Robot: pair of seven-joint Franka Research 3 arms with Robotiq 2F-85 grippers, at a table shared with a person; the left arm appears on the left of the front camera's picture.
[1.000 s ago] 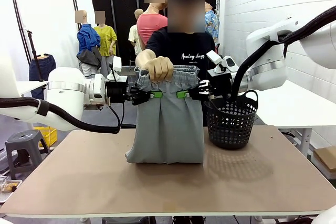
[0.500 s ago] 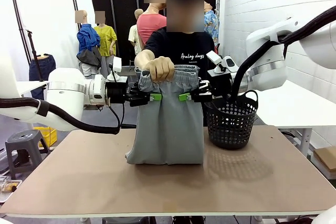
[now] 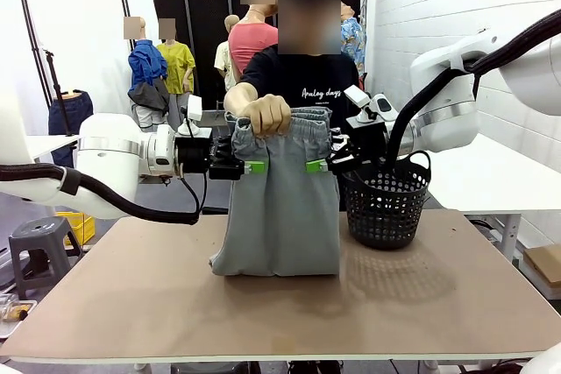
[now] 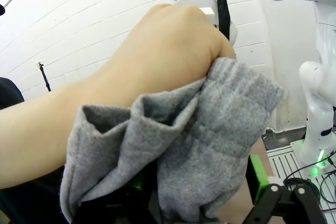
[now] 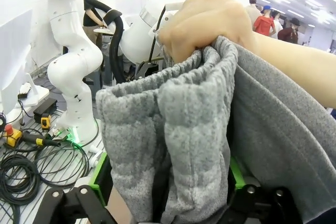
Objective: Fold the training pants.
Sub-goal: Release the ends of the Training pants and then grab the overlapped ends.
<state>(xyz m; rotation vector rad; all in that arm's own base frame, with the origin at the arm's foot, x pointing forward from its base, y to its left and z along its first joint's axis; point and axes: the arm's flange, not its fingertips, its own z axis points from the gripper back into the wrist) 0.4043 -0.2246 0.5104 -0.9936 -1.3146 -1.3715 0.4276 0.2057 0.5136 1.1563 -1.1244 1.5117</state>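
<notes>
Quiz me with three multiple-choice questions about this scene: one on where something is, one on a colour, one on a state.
1. Where does the black mesh basket stand?
A. On the floor
B. On the table, to the robot's right of the grey sweatpants
C. On the table, to the robot's left of the sweatpants

2. What colour are the gripper pads?
A. Red
B. Blue
C. Green

3. How are the sweatpants held?
A. Hanging from the person's hand at the waistband
B. Lying folded flat
C. Stuffed in the basket

Answers:
1 B: the basket sits on the tabletop beside the hanging pants, on the picture's right.
2 C: green pads show on either side of the cloth.
3 A: the fist bunches the waistband, and the bottom end rests on the table.
</notes>
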